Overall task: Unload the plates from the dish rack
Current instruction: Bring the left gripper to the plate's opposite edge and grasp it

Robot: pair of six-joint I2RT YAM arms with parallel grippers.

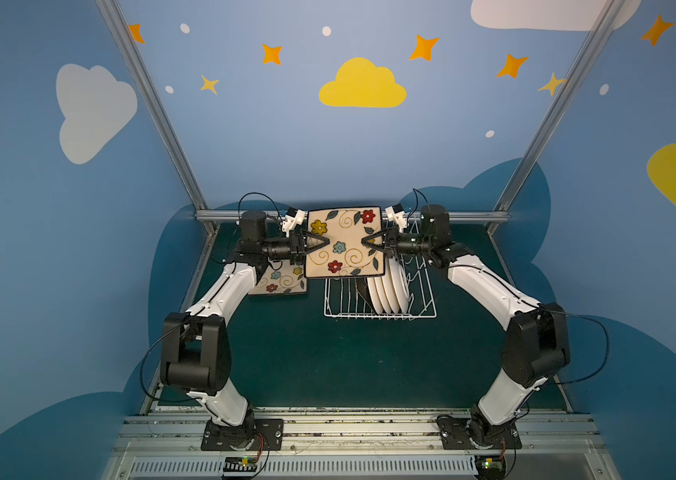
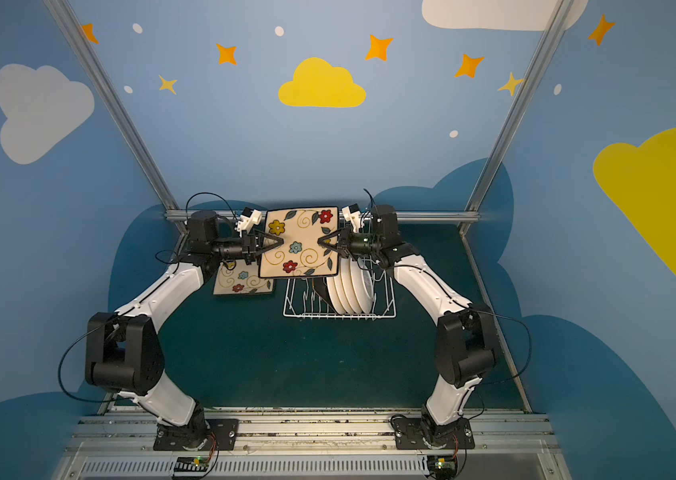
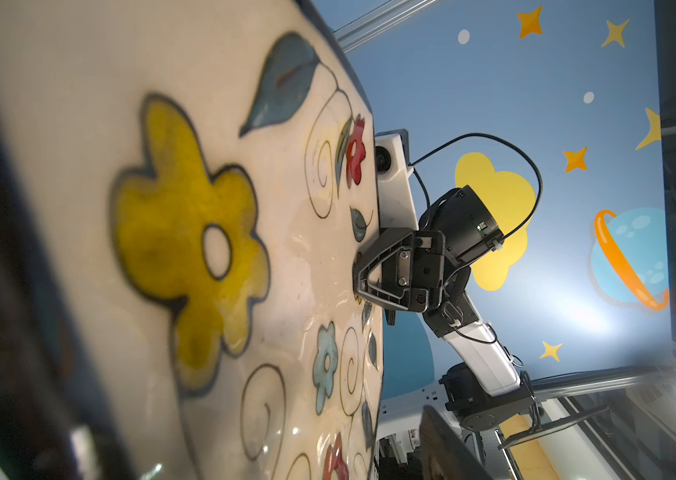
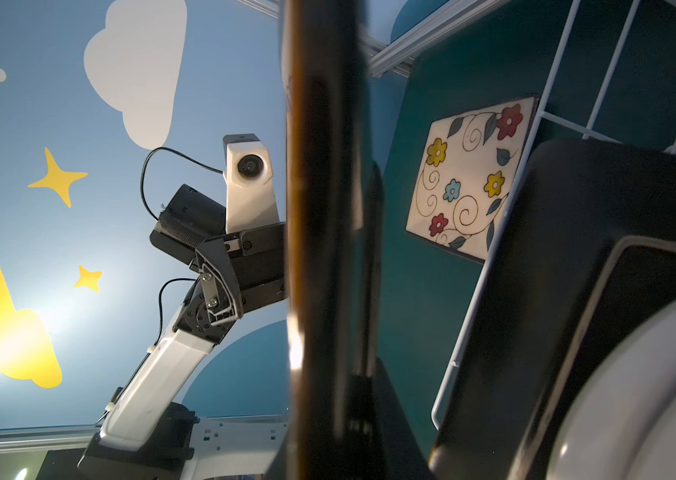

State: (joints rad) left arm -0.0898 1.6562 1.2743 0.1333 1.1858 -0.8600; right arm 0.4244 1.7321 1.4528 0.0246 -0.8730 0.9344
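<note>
- Both top views: a square floral plate (image 1: 344, 243) (image 2: 298, 245) is in the air at centre frame, face up, above the back of the dish rack (image 1: 340, 314) (image 2: 298, 314).
- The right gripper (image 1: 367, 242) (image 2: 323, 243) is clamped on its right edge. The left gripper (image 1: 323, 242) (image 2: 278, 242) straddles its left edge, but I can't tell if it is pinching yet.
- Left in the rack, lower centre: four round white plates (image 1: 388, 291) (image 2: 348, 291) on edge, with a black-backed square plate (image 1: 363, 293) just left of them. A third square plate (image 1: 282, 282) lies flat on the green table (image 1: 328, 365), partly under the left arm.
- Left wrist: the plate face (image 3: 203, 208) fills the left of the frame. The right gripper (image 3: 363, 278) bites the far rim at centre, with a shallow hold close to the edge.
- Right wrist: the held plate (image 4: 328, 208) shows edge-on down the centre. One left finger (image 4: 220, 291) is on the face side, and contact is unclear. At right are the rack wire (image 4: 457, 345), the black back (image 4: 577, 249) and a white plate (image 4: 639, 395).
- Risk: this looks like a handover. If the right lets go before the left bites, the plate drops onto the rack and the plates below.
- Risk: the glaze is slick and the pinch is at the rim, so the plate could pivot or slip once only one arm carries it.
- Risk: setting it on the flat plate too hard could chip both.
</note>
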